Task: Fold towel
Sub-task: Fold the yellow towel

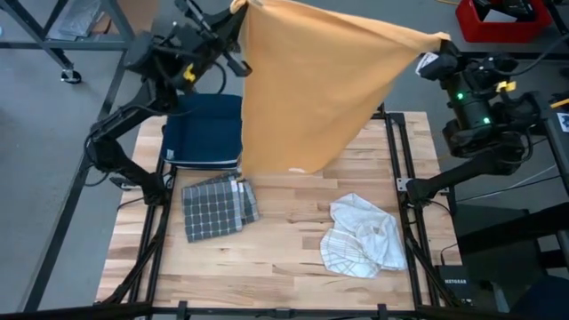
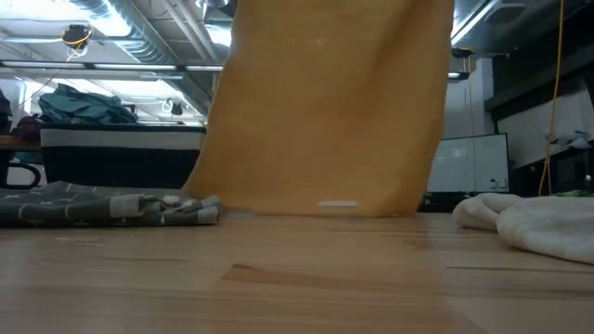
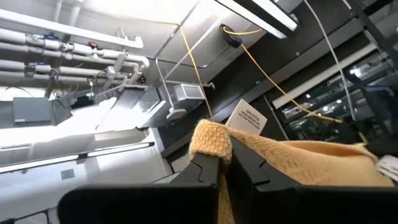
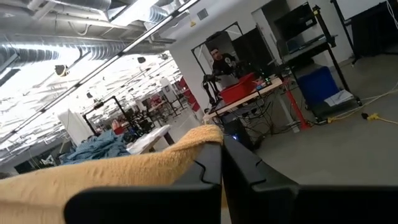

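Observation:
A large orange-yellow towel (image 1: 320, 84) hangs spread between my two raised grippers over the far half of the wooden table (image 1: 284, 267). My left gripper (image 1: 238, 7) is shut on its upper left corner. My right gripper (image 1: 437, 44) is shut on its upper right corner. In the low view the towel (image 2: 325, 111) falls as a wide sheet. Its lower edge (image 2: 316, 211) is down at table height; I cannot tell whether it touches the wood. My left gripper pinches the towel's top corner (image 3: 210, 138) between its two fingers, and the bunched corner sticks out past the fingertips. The fingers point slanting upward. The cloth runs off toward the other arm and hangs below. My right gripper pinches the opposite top corner (image 4: 208, 134) between its two fingers, which lie roughly level. The top edge (image 4: 112, 171) runs away from them toward the left arm, slightly slack, and the sheet hangs below.
A navy fabric bin stands at the far left of the table. A folded grey checked towel (image 1: 216, 206) lies in front of it. A crumpled white towel (image 1: 364, 236) lies near the right front. Bare wood shows in the middle front.

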Controlling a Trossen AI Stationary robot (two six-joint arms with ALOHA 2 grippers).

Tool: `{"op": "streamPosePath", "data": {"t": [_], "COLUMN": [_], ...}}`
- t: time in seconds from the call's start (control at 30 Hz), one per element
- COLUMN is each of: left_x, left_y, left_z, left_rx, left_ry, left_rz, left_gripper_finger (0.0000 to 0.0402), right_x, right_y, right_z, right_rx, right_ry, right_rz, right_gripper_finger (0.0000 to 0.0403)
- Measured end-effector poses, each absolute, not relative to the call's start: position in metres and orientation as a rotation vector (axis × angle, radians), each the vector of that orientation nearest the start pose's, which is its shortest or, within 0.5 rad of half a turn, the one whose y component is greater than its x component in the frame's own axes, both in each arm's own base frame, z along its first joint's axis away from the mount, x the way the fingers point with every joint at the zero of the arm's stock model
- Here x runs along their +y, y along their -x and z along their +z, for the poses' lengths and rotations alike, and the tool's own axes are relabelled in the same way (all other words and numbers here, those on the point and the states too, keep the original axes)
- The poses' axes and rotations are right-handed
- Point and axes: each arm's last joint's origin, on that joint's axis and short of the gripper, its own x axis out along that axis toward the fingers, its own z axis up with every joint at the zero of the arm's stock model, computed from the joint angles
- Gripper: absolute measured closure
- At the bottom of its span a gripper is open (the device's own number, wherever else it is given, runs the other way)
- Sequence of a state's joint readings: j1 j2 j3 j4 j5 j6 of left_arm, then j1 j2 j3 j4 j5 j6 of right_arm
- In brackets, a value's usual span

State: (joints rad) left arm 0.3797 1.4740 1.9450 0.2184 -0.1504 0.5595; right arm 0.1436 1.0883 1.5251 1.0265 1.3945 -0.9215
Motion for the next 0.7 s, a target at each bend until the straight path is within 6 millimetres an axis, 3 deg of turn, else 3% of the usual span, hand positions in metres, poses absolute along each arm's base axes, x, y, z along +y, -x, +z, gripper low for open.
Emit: {"op": "streamPosePath", "data": {"t": [0.4, 0.53, 0.7], "left_x": [0.152, 0.169, 0.185], "left_y": [-0.245, -0.245, -0.243], "left_z": [0.597, 0.593, 0.589], "left_rx": [-0.563, -0.556, -0.551], "left_ry": [-0.569, -0.555, -0.532], "left_rz": [0.715, 0.693, 0.659], "left_gripper_finger": [0.0401, 0.0401, 0.0401], "right_x": [-0.015, -0.016, -0.017], "right_y": [-0.091, -0.079, -0.078], "right_z": [0.574, 0.576, 0.576], "right_rx": [-0.643, -0.635, -0.592], "right_ry": [-0.236, -0.217, -0.171], "right_rz": [-1.258, -1.272, -1.291], "right_gripper_finger": [0.0401, 0.0401, 0.0401]}}
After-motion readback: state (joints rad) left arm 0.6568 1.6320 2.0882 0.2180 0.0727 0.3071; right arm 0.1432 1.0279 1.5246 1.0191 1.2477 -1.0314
